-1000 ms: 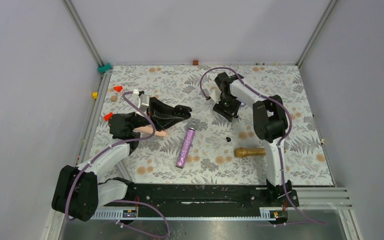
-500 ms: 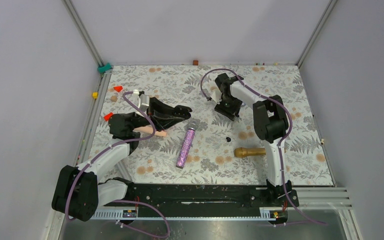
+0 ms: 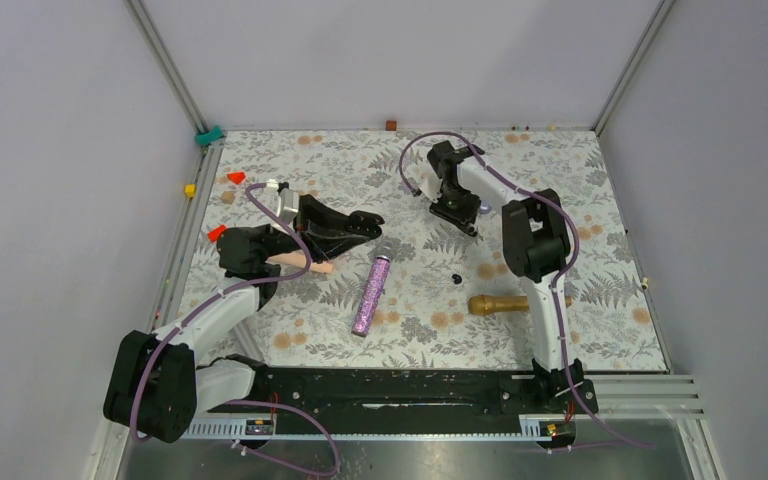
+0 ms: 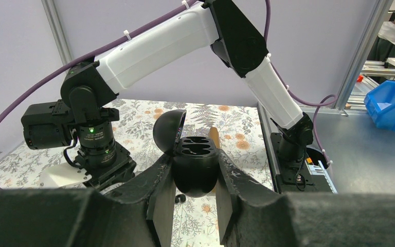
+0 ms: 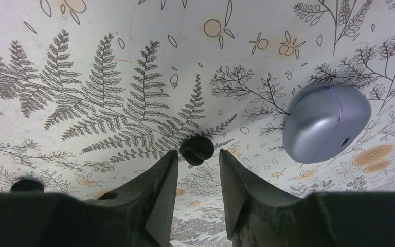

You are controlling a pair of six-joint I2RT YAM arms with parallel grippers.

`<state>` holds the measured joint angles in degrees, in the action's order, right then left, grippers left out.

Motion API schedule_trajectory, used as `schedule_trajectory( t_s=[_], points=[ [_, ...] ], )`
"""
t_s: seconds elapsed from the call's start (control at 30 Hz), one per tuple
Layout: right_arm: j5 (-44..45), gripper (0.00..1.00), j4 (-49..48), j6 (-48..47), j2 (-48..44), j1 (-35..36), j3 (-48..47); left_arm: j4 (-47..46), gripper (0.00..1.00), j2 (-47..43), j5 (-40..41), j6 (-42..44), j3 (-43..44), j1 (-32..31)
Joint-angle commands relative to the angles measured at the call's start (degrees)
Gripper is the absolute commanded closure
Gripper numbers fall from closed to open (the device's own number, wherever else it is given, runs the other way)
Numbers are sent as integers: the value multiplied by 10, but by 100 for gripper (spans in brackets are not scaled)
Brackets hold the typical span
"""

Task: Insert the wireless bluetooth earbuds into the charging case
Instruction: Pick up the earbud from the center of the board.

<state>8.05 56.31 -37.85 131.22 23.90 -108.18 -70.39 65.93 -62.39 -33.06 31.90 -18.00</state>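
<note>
The left tool [image 3: 365, 222] is pinching the open charging case [image 4: 195, 177], both sockets empty, just beyond the purple microphone [image 3: 371, 292]. The right tool [image 5: 198, 157], beyond and right of the microphone, is standing narrowly spread around an earbud [image 5: 197, 148] on the table [image 3: 600, 290]. A second earbud [image 3: 457, 277] is lying right of the microphone. Compared with a second ago, the right tool is sitting farther back, jaws narrower.

top external: high behind near edge of floral table [image 3: 360, 160], looking down | left wrist: high over table, facing right arm [image 4: 154, 46] | right wrist: close, straight down | shared: table
</note>
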Motion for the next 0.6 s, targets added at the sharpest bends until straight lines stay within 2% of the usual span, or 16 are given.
schedule_trajectory(
  t_s=[0.0,0.23,0.57],
  points=[
    [9,56,47,7,14,2,-37,-30,100,-12,-11,-3,19,3],
    [4,55,4,2,-25,10,35,-30,100,-9,-12,-4,20,3],
    [9,57,-2,27,-25,15,37,-32,100,-8,-11,-6,21,2]
  ],
)
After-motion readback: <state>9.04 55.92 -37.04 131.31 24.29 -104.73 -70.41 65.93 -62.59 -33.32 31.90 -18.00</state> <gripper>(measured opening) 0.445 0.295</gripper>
